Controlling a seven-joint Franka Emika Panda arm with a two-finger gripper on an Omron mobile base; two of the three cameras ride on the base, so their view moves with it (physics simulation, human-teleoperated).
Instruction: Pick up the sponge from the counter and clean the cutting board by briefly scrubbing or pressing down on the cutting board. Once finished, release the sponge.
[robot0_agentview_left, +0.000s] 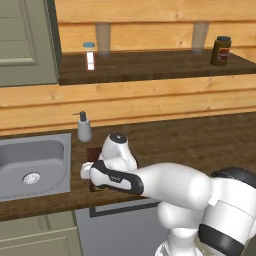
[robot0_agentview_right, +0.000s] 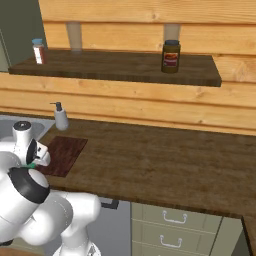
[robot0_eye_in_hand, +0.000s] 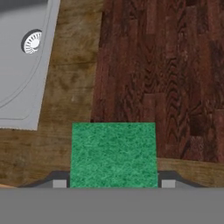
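- Green sponge: nearest the hand camera, clamped between the two dark tips of the claw; jaws closed against its sides, green face turned toward the lens.
- Position in the hand view: over the near left corner of the cutting board, partly over bare counter at the board's edge. Sink off to the left, drain visible.
- Contact between sponge and board: cannot be told from these views; sponge underside hidden.
- Right base view: sliver of green at the claw, at the near left edge of the cutting board.
- Step in hand, judged: carry the held sponge onto the board and press or scrub.
- Shift toward the board's middle before descending, so that the full sponge face lands on dark wood and not on the counter strip beside it.
- Keep the sponge face flat to the board; descend straight, press briefly, or make short strokes along the grain.
- Keep jaws closed during scrubbing; a loose grip risks the sponge twisting out.
- Avoid drift toward the sink and the soap dispenser behind the board.
- Open jaws only after pressing is complete, with the sponge resting on the board.
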